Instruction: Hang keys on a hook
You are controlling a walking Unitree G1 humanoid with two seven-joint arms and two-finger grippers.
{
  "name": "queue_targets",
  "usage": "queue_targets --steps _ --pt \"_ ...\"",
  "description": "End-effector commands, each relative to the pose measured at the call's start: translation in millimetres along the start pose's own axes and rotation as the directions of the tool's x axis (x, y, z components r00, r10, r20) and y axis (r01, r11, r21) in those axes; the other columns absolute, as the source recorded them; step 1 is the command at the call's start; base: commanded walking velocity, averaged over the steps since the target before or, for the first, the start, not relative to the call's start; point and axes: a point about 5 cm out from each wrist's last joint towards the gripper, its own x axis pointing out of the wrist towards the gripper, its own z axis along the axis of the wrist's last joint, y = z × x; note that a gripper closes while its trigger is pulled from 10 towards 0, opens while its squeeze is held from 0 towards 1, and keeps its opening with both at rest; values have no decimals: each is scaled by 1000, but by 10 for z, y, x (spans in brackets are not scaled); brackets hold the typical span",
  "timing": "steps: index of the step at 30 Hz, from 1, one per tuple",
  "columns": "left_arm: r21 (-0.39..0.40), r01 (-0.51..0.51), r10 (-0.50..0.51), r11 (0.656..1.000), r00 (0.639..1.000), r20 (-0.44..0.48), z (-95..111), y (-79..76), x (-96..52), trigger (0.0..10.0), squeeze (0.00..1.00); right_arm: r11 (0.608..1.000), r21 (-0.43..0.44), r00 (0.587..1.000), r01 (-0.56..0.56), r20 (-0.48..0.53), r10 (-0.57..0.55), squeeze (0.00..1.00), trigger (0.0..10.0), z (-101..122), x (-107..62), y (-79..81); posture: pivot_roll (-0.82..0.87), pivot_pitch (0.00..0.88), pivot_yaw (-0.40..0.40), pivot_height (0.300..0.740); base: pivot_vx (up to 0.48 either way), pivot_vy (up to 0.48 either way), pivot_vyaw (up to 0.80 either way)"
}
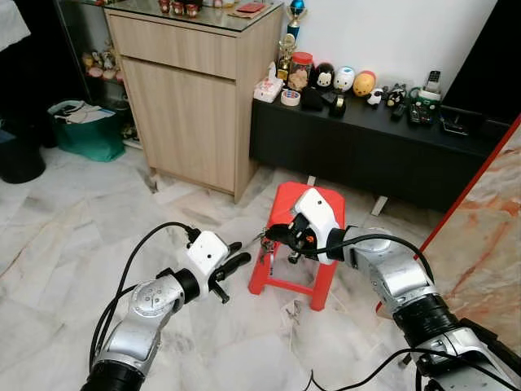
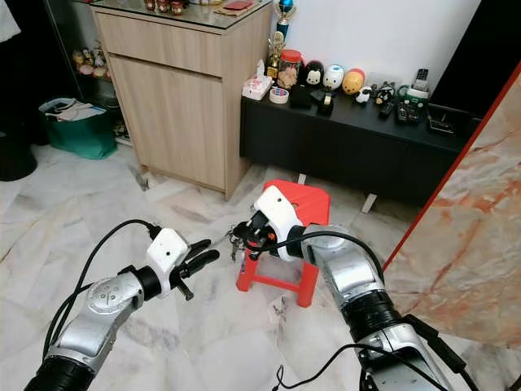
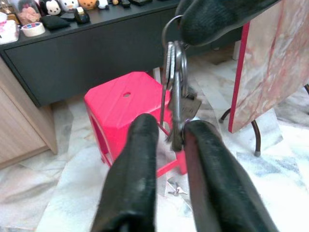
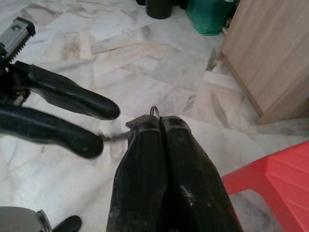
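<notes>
Right claw (image 1: pixel 273 235) clenched on the ring of the keys (image 3: pixel 176 92); its two fingers press flat together, with a loop of the ring showing at their tips. The bunch hangs from that grip in the air, in front of the red stool (image 1: pixel 295 244) and above the marble floor (image 1: pixel 65 236). Left claw (image 1: pixel 234 257) released, fingers parted, tips just beside the hanging keys; from the left wrist we see the keys dangling between its two fingers (image 3: pixel 133 179), though we cannot tell if they touch. Behind the stool: a wooden cabinet (image 1: pixel 191 98) and a low black bench (image 1: pixel 366 147) carrying small figurines (image 1: pixel 344 79).
</notes>
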Motion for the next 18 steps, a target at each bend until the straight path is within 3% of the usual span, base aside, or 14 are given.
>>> queue_targets --steps 1,18 --pt "46 15 -16 999 1000 15 55 -23 7 10000 0 1000 -25 999 6 37 -5 0 10000 134 -15 -41 101 0 -141 729 0 0 0" --pt "50 16 -17 999 1000 2 39 -40 16 10000 0 998 -62 998 -23 64 27 0 10000 274 24 5 100 0 -146 729 0 0 0"
